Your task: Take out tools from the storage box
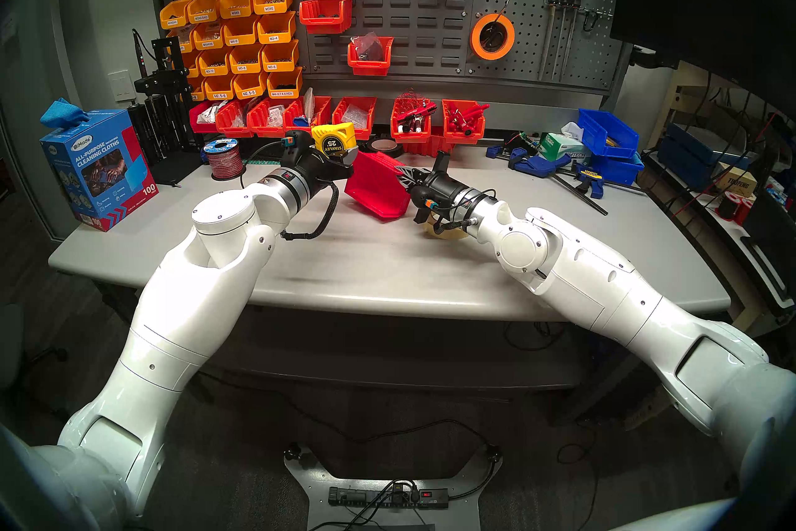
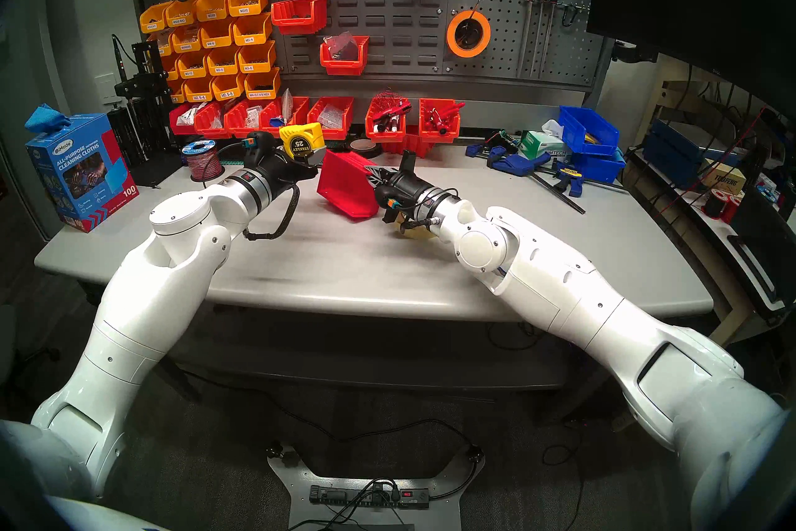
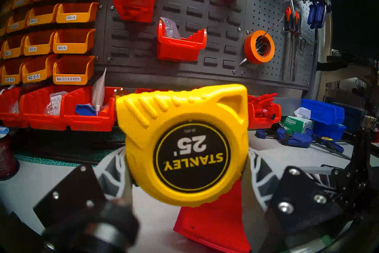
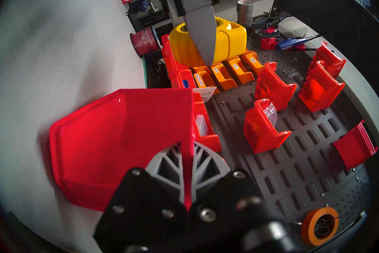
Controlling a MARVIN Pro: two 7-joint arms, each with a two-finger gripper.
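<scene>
The yellow plastic tape measure (image 3: 184, 143) with its round black "25" label upside down is clamped in the left end effector (image 1: 340, 157), above the tilted bright red open-top plastic bin (image 1: 379, 189). The right end effector (image 4: 187, 156) pinches the bin's wall over the grey table (image 1: 366, 258).

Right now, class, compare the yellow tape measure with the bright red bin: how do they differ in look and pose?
The tape measure is yellow, chunky and closed, with a round black "25" label; the red bin is plain red, open-topped and thin-walled. The tape measure is upside down, label inverted; the bin is tilted. The left gripper holds the tape measure; the right gripper pinches the bin's wall. Both are gripped.
</scene>
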